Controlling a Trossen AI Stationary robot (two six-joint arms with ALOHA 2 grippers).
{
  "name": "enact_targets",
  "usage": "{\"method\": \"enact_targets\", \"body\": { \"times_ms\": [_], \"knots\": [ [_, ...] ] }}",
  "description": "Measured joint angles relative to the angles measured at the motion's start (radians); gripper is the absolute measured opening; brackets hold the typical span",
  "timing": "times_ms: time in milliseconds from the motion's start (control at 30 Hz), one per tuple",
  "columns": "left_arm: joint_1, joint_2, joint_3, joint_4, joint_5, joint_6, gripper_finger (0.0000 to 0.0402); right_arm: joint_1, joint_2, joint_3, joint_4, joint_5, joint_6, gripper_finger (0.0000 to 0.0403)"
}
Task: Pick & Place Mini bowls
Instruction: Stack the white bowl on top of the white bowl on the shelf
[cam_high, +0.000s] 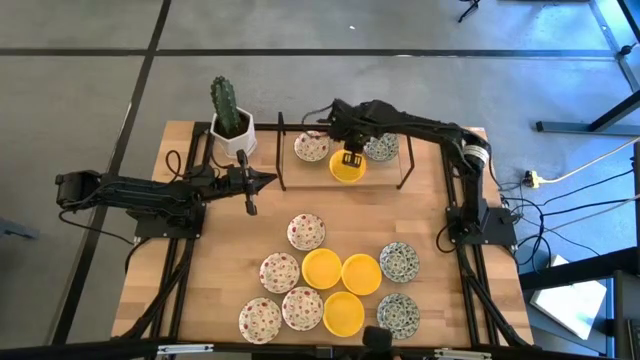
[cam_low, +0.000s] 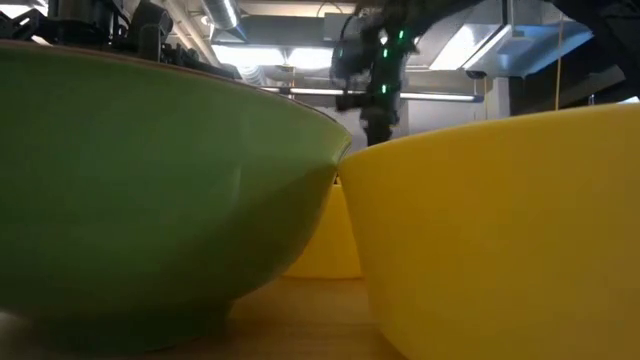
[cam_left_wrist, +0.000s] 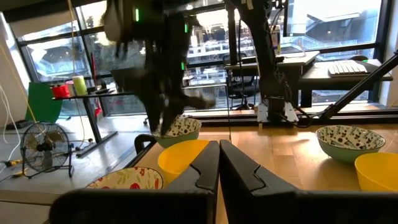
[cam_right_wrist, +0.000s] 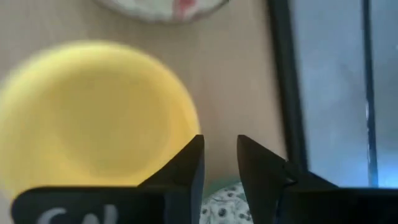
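Three mini bowls (cam_high: 347, 168) sit at the surface's (cam_high: 440, 215) far edge and nine wait near its front edge, so most remain; the right claw (cam_high: 351, 157) hangs released above the yellow one, the left claw (cam_high: 250, 205) clenched empty mid-surface.

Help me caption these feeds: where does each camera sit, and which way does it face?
High: overhead, straight down on the table; both arms show.
Low: table-top height, level between two bowls; right arm beyond.
Left wrist: level across the table past the left gripper.
Right wrist: down past the right gripper onto a yellow bowl.
Shared: high and both wrist views show that bowl.
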Motion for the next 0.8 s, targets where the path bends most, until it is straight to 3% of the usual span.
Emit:
{"method": "enact_targets", "body": {
  "times_ms": [133, 233, 300, 533, 667, 800],
  "knots": [
    [0.000, 0.000, 0.000, 0.000, 0.000, 0.000, 0.0005, 0.018, -0.085, 0.090, 0.025, -0.167, 0.051, 0.0088],
    [0.000, 0.000, 0.000, 0.000, 0.000, 0.009, 0.0004, 0.072, -0.209, 0.087, 0.207, -0.397, 0.065, 0.0075],
    [0.000, 0.000, 0.000, 0.000, 0.000, 0.018, 0.0005, 0.129, -0.302, 0.050, 0.342, -0.482, 0.074, 0.0064],
    [0.000, 0.000, 0.000, 0.000, 0.000, 0.018, 0.0007, 0.381, -0.595, -0.168, 0.611, -0.515, 0.107, 0.0009],
    [0.000, 0.000, 0.000, 0.000, 0.000, 0.018, 0.0004, 0.502, -0.770, -0.352, 0.666, -0.519, 0.099, 0.0011],
    [0.000, 0.000, 0.000, 0.004, 0.000, 0.017, 0.0007, 0.545, -0.984, -0.603, 0.765, -0.477, 0.104, 0.0011]
  ]
}}
